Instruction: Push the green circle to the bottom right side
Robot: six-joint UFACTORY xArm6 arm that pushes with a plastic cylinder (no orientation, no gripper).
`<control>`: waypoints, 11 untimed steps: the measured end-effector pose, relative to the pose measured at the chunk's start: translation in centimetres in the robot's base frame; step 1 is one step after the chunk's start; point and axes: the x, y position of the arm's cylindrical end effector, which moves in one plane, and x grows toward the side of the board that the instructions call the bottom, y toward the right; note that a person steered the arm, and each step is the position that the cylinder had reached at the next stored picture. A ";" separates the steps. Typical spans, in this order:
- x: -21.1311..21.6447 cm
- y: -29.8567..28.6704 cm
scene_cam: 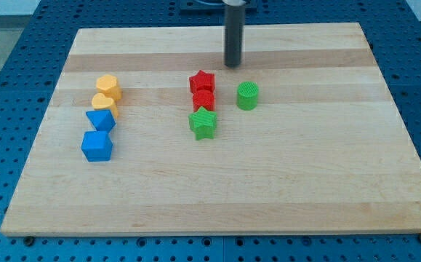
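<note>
Pale wooden tabletop (283, 189) on a blue perforated base (14, 29). No jaws on this arm: only a straight dark rod coming down from the view's top, my tip (233, 65) resting on the wood near the top edge, slightly right of centre.

Green circle (247, 95) below my tip and a little toward the view's right, near it but clearly apart, upright, in the upper middle of the board, well away from the bottom right corner.

To its left a tight column: red star (202, 81) on top, red block (203, 100) of unclear shape just beneath and touching, green star (203, 124) at the bottom.

Far left, a second column: yellow hexagon (109, 86), yellow block (105, 104) of unclear shape, blue block (100, 120), blue cube (97, 145), each pressed against the next
</note>
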 end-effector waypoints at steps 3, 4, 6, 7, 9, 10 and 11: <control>10.1 1.4; 13.3 3.2; 16.3 9.7; 18.1 12.0; 15.7 10.3; 11.0 8.7; 10.1 11.4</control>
